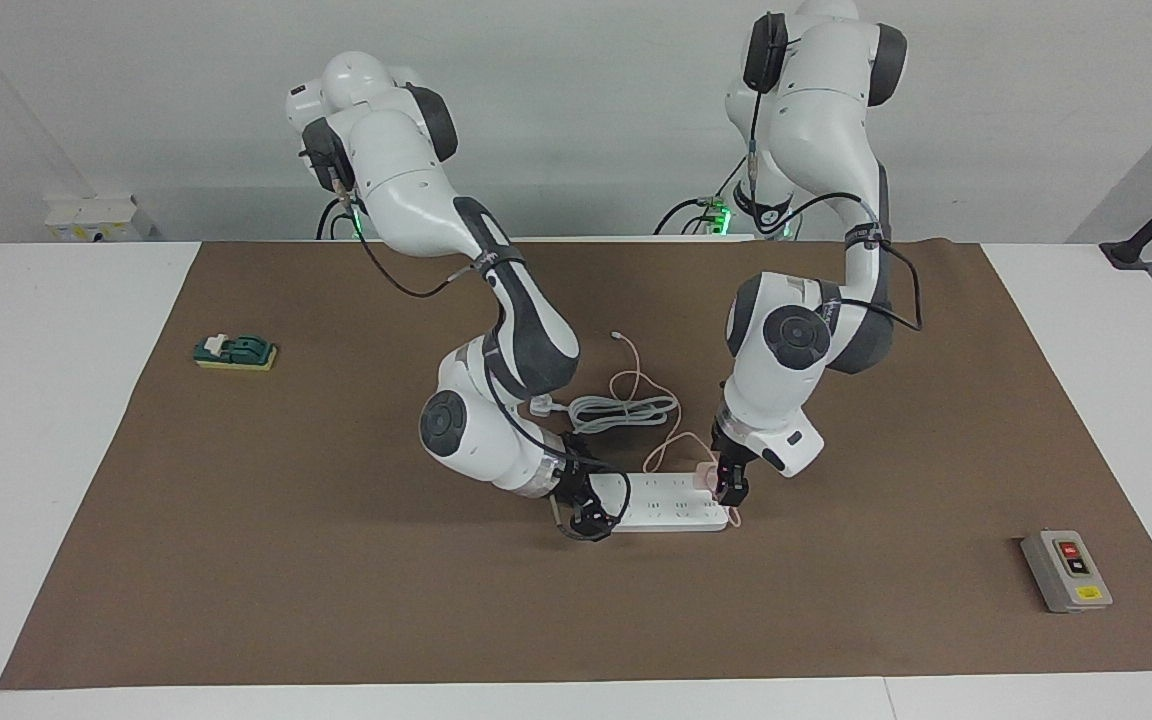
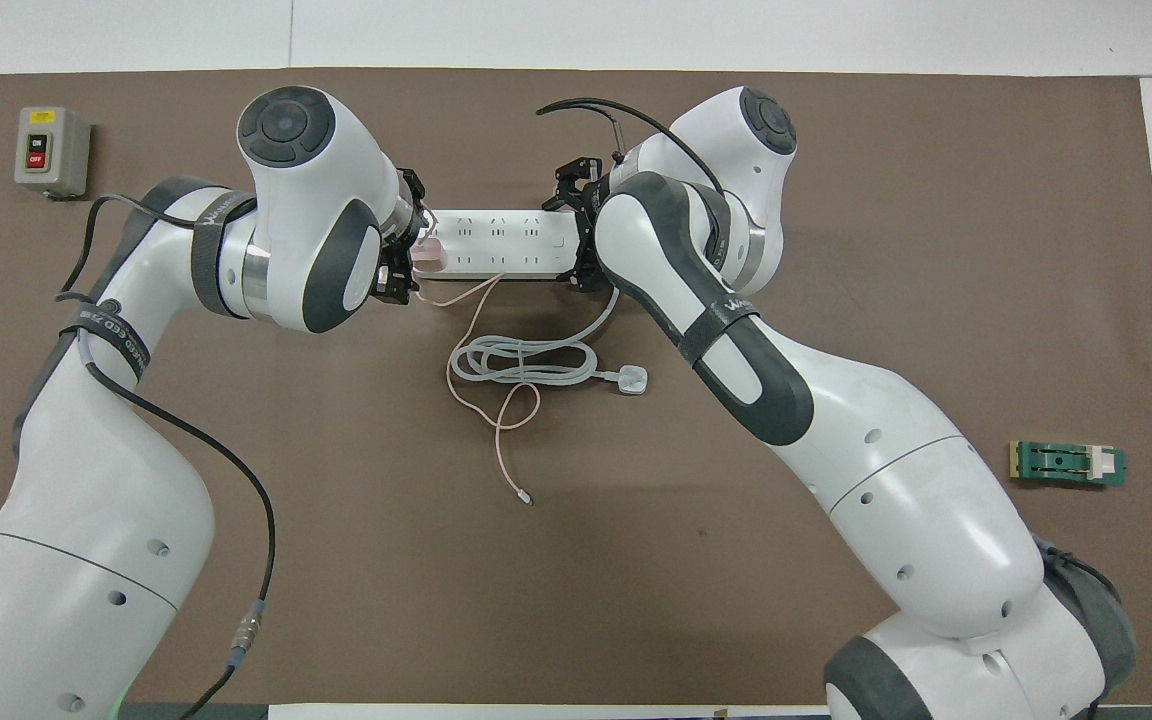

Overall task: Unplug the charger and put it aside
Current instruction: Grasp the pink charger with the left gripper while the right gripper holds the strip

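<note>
The charger [image 1: 704, 477] [image 2: 429, 258], a small pale pink cube, sits plugged into the end of the white power strip [image 1: 666, 505] [image 2: 501, 243] toward the left arm's end of the table. My left gripper [image 1: 731, 488] [image 2: 414, 250] is down on it and starting to close around it. Its thin pink cable [image 1: 636, 385] [image 2: 496, 420] loops toward the robots and ends in a tiny white connector [image 2: 526, 497]. My right gripper [image 1: 584, 520] [image 2: 576, 235] is open at the strip's other end.
The strip's thick white cord [image 1: 621, 410] [image 2: 526, 362] lies coiled, nearer to the robots than the strip. A grey switch box [image 1: 1066, 570] [image 2: 51, 150] stands toward the left arm's end, a green block [image 1: 236, 352] [image 2: 1068, 463] toward the right arm's end.
</note>
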`<state>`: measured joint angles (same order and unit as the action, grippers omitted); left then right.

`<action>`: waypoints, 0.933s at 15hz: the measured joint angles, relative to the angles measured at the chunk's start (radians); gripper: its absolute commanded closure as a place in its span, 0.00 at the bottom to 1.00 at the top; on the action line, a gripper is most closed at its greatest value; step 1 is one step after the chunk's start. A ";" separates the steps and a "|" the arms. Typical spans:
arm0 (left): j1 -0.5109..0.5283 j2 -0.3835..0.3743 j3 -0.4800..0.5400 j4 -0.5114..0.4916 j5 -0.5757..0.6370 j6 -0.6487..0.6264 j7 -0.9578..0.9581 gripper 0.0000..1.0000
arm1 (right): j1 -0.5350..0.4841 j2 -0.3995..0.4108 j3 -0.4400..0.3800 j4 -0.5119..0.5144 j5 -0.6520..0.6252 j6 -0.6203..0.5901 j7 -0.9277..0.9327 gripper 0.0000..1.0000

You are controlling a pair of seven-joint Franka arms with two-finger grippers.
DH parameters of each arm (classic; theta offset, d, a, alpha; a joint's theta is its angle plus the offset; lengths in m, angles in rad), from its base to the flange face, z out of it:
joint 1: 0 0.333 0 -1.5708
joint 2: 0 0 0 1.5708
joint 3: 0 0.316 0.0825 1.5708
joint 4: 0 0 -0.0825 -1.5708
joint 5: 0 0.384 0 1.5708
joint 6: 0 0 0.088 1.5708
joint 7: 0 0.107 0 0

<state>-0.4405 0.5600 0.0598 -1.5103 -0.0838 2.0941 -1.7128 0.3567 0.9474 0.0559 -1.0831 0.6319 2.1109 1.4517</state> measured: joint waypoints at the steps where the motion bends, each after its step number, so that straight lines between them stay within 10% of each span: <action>1: 0.000 -0.001 0.000 0.001 0.000 0.003 0.000 0.29 | 0.000 0.005 -0.001 0.003 0.000 0.001 0.000 0.00; 2: 0.000 -0.001 0.000 0.001 -0.001 0.008 0.000 0.31 | 0.000 0.009 -0.001 0.005 0.000 0.001 0.000 0.03; 5: 0.000 -0.001 0.000 0.001 -0.001 0.012 0.000 0.35 | 0.000 0.011 -0.001 0.008 -0.003 0.001 0.002 0.52; 9: -0.001 -0.001 -0.001 0.001 -0.001 0.018 0.000 0.44 | 0.000 0.012 -0.001 0.008 -0.003 0.001 0.005 0.53; 14: -0.001 -0.003 -0.002 0.000 -0.002 0.014 0.000 1.00 | 0.000 0.011 -0.001 0.008 -0.006 0.003 0.008 0.52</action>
<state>-0.4414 0.5571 0.0580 -1.5107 -0.0858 2.1080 -1.7129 0.3567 0.9588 0.0552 -1.0749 0.6260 2.1142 1.4593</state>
